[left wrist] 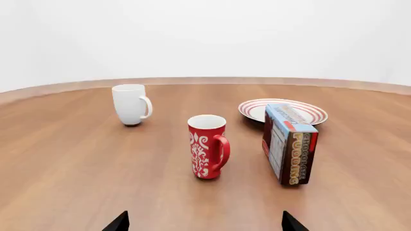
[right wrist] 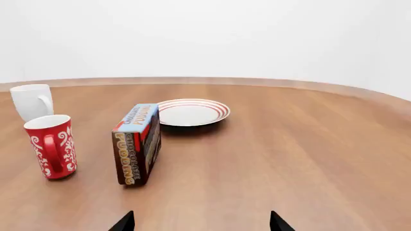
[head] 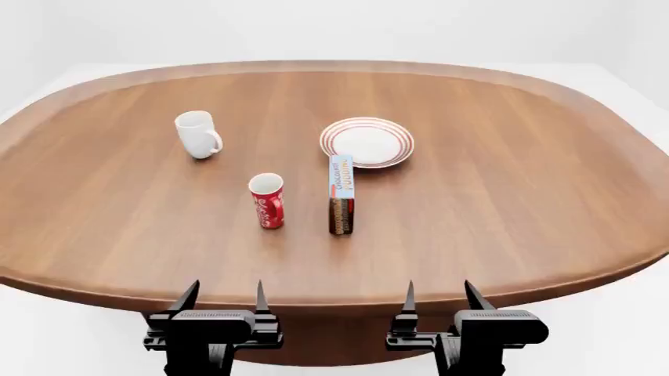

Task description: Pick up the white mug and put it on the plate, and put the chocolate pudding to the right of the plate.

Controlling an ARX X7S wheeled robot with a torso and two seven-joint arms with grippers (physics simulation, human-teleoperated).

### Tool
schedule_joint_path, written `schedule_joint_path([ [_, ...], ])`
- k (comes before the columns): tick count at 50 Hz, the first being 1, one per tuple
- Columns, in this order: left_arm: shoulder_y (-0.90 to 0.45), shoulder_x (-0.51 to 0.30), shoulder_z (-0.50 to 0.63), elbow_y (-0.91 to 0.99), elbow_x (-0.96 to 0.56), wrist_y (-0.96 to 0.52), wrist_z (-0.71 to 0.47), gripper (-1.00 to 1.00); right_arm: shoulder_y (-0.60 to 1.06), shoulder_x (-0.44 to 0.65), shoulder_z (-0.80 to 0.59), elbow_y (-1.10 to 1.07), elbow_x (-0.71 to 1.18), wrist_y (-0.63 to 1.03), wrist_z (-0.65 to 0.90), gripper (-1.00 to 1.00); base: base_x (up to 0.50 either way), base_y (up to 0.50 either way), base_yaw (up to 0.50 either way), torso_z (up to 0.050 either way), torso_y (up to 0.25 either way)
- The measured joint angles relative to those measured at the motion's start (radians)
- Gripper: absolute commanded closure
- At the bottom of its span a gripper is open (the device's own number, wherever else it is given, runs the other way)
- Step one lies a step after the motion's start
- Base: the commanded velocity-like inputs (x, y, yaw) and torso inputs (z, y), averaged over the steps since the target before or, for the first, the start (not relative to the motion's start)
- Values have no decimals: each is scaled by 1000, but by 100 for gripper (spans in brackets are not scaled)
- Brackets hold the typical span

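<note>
The plain glossy white ceramic mug (head: 197,134) stands upright, its loop handle facing the red-ringed round plate (head: 367,142). Both the left gripper (head: 222,296) and the right gripper (head: 439,295) hang with jaws spread, empty.

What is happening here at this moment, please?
Nothing is being handled yet. Both pincers, left and right, hover open at the near edge of the table. The white mug stands far left and the plate is empty. The pudding stands on edge just in front of the plate, with a red cup to its left.
</note>
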Motion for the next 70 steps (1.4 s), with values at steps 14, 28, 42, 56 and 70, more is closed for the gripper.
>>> schedule_joint_path([
  [14,1,-29,35,5,-26,-2,-29,-100,1,27,-37,4,25,-3,36,-100,0,0,0,0,0],
  [28,-1,-45,61,2,-26,-9,-43,-100,2,52,-75,16,50,-5,72,-100,0,0,0,0,0],
  [42,-5,-66,88,4,-32,-20,-69,-100,6,72,-102,24,70,0,104,-100,0,0,0,0,0],
  [56,18,-144,-5,392,-22,-94,-140,-100,16,116,8,-265,137,-112,182,-100,0,0,0,0,0],
  [70,51,-206,-175,676,6,-77,-227,-100,33,169,142,-504,235,-243,230,-100,0,0,0,0,0],
])
